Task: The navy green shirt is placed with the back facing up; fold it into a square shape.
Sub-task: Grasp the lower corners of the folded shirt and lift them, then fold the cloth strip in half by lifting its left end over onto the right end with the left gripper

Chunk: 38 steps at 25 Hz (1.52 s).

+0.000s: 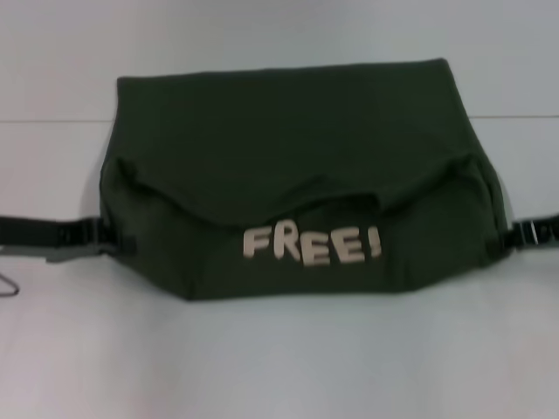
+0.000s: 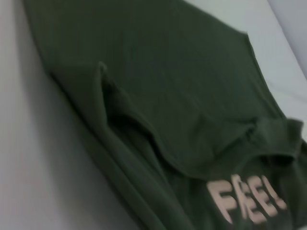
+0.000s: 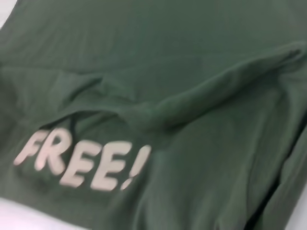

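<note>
On the white tabletop (image 1: 279,367) my navy green shirt (image 1: 297,157) lay folded, "FREE!" (image 1: 312,245) readable toward 6 o'clock. My left pincer (image 1: 122,240) sat at 9 o'clock, right pincer (image 1: 515,234) at 3; both gripped the shirt's side edges.

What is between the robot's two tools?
The navy green shirt fills the stretch from the left tool to the right tool, seen in the head view.

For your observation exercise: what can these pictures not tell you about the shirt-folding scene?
- Left gripper: head view, how much of the navy green shirt its fingers hold.
- Right gripper: head view, shirt edge hides its fingers.
- Sleeves and collar: folded under in every view.
- Neither wrist view shows its own fingers.
</note>
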{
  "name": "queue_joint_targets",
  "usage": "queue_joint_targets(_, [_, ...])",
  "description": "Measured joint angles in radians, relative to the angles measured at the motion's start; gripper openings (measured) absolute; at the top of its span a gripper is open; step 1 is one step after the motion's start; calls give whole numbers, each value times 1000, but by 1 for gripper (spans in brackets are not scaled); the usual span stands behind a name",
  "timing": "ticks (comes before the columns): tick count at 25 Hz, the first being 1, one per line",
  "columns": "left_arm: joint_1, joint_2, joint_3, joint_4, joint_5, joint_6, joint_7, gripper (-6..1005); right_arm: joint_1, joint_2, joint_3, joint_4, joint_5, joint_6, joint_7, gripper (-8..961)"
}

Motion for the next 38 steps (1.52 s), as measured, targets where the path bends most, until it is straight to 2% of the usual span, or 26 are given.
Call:
queue_joint_targets(4, [32, 3, -8, 79, 53, 205, 10, 13, -46, 6, -10, -76, -8, -196, -13, 36])
queue_joint_targets(6, [41, 2, -9, 102, 63, 246, 13, 13, -72, 10, -11, -104, -21, -282, -24, 36])
queue_joint_targets(9, [99, -11, -13, 194, 78, 431, 46, 13, -111, 15, -12, -124, -47, -348, -35, 36])
queue_joint_targets(14, [150, -23, -39, 227, 79, 529, 103, 14, -162, 10, 2, -128, -53, -419, -79, 37])
queue_joint_targets(18, [146, -14, -107, 217, 78, 520, 116, 14, -155, 7, 72, -118, -41, -424, -114, 37])
queue_joint_targets(21, [115, -7, -169, 210, 72, 498, 106, 14, -135, 1, 148, -114, 28, -437, -136, 38])
queue_joint_targets(25, [57, 6, -232, 178, 72, 411, 55, 14, -116, -21, 236, -111, 170, -407, -127, 38])
queue_joint_targets(28, [10, 19, -234, 130, 72, 308, 19, 14, -113, -29, 278, -91, 247, -264, -111, 39])
queue_joint_targets(31, [-52, 36, -225, 50, 77, 179, 7, 14, -102, -29, 276, -34, 289, -105, -114, 39])
queue_joint_targets(33, [-87, 43, -211, 1, 80, 91, -4, 14, -81, -25, 272, 12, 293, -1, -125, 39])
queue_joint_targets(34, [-102, 45, -203, -17, 80, 48, -13, 14, -58, -13, 269, 54, 292, 115, -144, 39])
queue_joint_targets(35, [-112, 45, -191, -30, 80, 5, -22, 14, -58, -13, 269, 54, 292, 115, -144, 40])
queue_joint_targets(38, [-135, 28, -127, -59, 81, -174, -77, 14, -28, 19, 243, 100, 288, 303, -181, 40])
